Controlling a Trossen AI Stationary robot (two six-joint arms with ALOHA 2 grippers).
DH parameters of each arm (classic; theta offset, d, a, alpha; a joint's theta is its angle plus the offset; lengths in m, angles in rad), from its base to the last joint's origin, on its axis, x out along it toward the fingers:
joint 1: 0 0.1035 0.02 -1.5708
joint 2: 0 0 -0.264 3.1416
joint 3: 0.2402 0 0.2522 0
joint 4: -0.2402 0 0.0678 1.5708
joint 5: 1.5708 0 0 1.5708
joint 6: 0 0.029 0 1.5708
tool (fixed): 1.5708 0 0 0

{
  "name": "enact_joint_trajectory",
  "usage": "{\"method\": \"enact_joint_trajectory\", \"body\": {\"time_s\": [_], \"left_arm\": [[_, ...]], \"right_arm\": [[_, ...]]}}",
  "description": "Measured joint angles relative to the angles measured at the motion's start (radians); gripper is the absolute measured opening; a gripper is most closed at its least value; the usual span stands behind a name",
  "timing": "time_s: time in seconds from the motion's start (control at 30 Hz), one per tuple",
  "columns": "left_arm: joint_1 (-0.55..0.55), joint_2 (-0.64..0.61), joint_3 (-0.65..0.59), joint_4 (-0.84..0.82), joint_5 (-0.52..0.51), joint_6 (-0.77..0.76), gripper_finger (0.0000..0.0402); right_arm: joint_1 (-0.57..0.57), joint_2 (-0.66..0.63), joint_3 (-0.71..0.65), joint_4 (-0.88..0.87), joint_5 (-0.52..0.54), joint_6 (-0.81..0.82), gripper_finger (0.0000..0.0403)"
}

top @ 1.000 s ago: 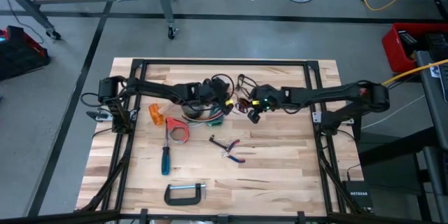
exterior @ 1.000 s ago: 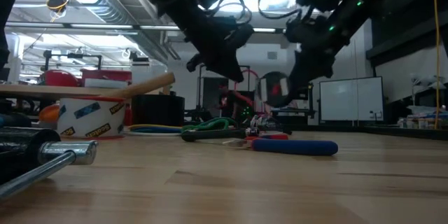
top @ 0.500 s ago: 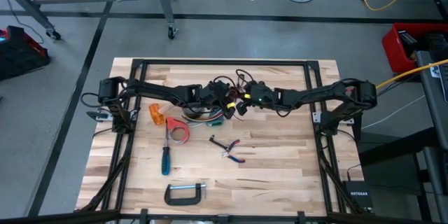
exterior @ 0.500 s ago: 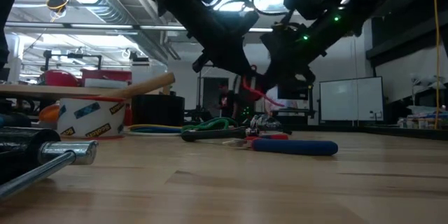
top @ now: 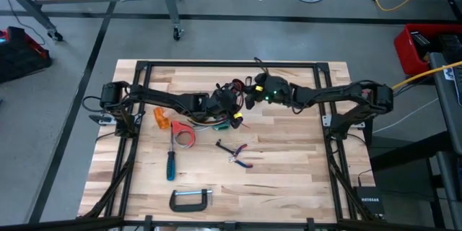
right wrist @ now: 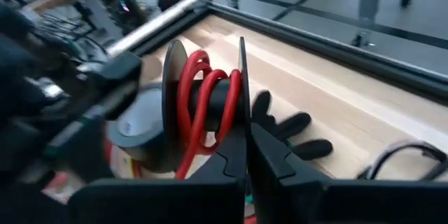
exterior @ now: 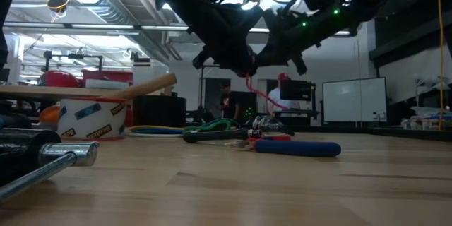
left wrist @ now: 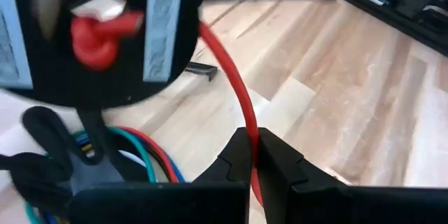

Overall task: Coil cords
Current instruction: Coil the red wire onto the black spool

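A red cord (right wrist: 199,105) is wound in several turns around a black reel (right wrist: 171,91), which is held above the table's far middle. My right gripper (right wrist: 245,157) (top: 250,92) is shut on the reel. My left gripper (left wrist: 253,157) (top: 233,99) faces it at close range and is shut on the cord's free stretch (left wrist: 231,77). That stretch curves from the reel (left wrist: 98,35) to the fingers. In the low view the red cord (exterior: 258,92) hangs in the air below both grippers. The black cord (right wrist: 406,157) by the far frame is my right gripper's own cable. My left gripper pinches the red cord's free stretch (left wrist: 245,122) between its two fingertips. The cord passes through the pinch and runs on in a curve to the reel. It is clear of the table. My right gripper has its shut fingers on the reel's thin black flange (right wrist: 242,115), at the rim. The reel is lifted clear of the table with the red turns beside the fingers.
A grey tape roll (right wrist: 136,136) and a bundle of coloured wires (top: 216,119) lie under the grippers. Nearer are an orange piece (top: 162,118), a pink roll (top: 186,133), a blue-handled screwdriver (top: 171,164), red-handled pliers (top: 238,155) and a C-clamp (top: 191,200).
My right gripper has gone toward the table's far edge and closer to my left gripper. It has tipped up from a steep slant to a flatter one and carried the reel with it. Both grippers have stayed shut.
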Motion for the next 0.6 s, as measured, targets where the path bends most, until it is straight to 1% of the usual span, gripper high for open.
{"method": "enact_joint_trajectory", "body": {"time_s": [0.13, 0.27, 0.5, 0.6], "left_arm": [[-0.009, -0.002, 0.002, -0.02, -0.048, 0.001, 0.0], [-0.013, -0.002, 0.004, -0.033, -0.086, 0.004, 0.0], [-0.013, -0.002, 0.004, -0.034, -0.105, 0.049, 0.0], [-0.008, -0.002, 0.002, -0.036, -0.108, 0.056, 0.0]], "right_arm": [[-0.026, -0.063, 0.0, -0.018, -0.068, -0.009, 0.0001], [-0.04, -0.136, -0.002, -0.078, -0.124, -0.035, 0.0001], [-0.038, -0.277, -0.002, -0.323, -0.149, -0.084, 0.0001], [-0.039, -0.32, -0.001, -0.395, -0.206, -0.088, 0.0001]]}}
